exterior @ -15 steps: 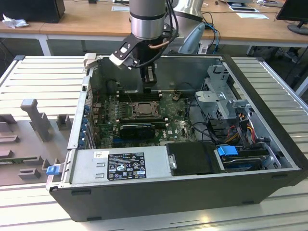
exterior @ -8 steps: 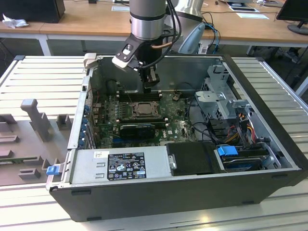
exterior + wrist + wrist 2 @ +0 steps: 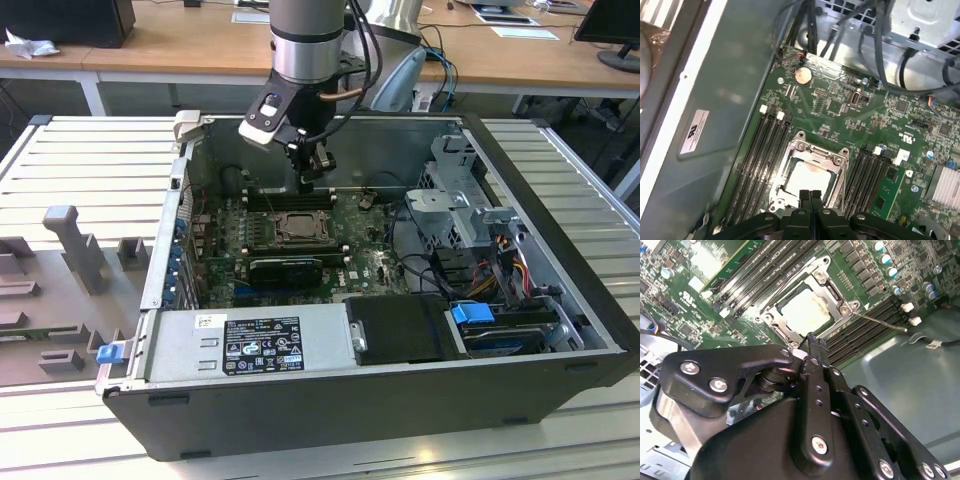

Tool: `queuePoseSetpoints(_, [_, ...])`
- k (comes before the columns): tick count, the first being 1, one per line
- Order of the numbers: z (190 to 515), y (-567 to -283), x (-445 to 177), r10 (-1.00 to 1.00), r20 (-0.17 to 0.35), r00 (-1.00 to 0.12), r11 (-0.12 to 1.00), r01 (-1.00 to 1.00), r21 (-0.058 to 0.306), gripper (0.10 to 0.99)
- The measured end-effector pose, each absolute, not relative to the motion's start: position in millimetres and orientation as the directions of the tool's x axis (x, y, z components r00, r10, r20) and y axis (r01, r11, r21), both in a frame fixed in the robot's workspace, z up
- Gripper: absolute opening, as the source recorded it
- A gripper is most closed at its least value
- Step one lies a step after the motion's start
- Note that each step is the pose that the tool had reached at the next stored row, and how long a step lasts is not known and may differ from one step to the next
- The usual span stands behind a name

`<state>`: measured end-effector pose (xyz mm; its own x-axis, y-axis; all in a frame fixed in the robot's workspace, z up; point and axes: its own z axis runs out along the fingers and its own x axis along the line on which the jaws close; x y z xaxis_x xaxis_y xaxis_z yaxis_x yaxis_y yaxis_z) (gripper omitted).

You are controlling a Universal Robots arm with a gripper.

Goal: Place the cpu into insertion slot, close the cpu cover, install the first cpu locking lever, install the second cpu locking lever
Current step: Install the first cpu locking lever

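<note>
**While the cpu (image 3: 806, 310) is lying in its socket, shut fingers are hanging at the frame's corner**

As the arm is reaching down into the open computer case (image 3: 330, 405), the gripper (image 3: 312, 180) is hovering low over the motherboard (image 3: 850, 115), just behind the insertion slot (image 3: 297, 229) in the exterior view. Its two fingers are pressing flat against each other, and nothing is showing between them; in both wrist views the black tips (image 3: 810, 194) are meeting in a single seam.

Inside the slot the cpu (image 3: 807, 177) is sitting flat, its pale face showing through the square window of the cpu cover (image 3: 815, 149). That cover is lying down over the chip, its silvery frame (image 3: 837, 290) surrounding it on all sides. In the second wrist view the gripper (image 3: 812, 342) is pointing at one corner of this frame, right beside it; whether it is touching the metal I cannot tell.

One thin locking lever (image 3: 882, 323) is sticking out sideways from the frame, crossing over the long black memory slots (image 3: 865, 332). More memory slots (image 3: 762, 155) are flanking the socket on its other side, and a round coin battery (image 3: 802, 75) is sitting farther along the board.
</note>
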<state>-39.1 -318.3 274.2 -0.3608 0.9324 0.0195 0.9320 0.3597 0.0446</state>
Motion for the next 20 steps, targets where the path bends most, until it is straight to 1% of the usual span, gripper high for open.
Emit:
queuePoseSetpoints(2, [274.2, -318.4, -39.1, 0.926, 0.019, -0.376, 0.375, 0.926, 0.045, 0.106])
queuePoseSetpoints(7, [274.2, -318.3, -39.1, 0.875, 0.019, -0.484, 0.483, 0.874, 0.045, 0.106])
queuePoseSetpoints(20, [274.2, -318.3, -39.1, 0.827, 0.019, -0.562, 0.561, 0.827, 0.045, 0.106])
